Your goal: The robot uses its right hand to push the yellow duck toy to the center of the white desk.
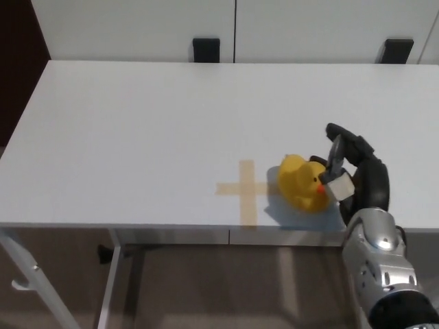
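The yellow duck toy (pixel 300 183) sits on the white desk (pixel 151 123) near its front edge, just right of a tan tape cross (pixel 245 189). My right hand (pixel 351 171) is pressed against the duck's right side, at its orange beak. The black fingers (pixel 341 137) curl over beside the toy without closing around it. My silver forearm (pixel 376 267) rises from below the desk's front edge. My left hand does not show.
Two black brackets (pixel 206 49) (pixel 396 50) stand at the desk's far edge against white cabinet panels. A white desk leg (pixel 27 271) and frame show below the front edge, over a brown floor.
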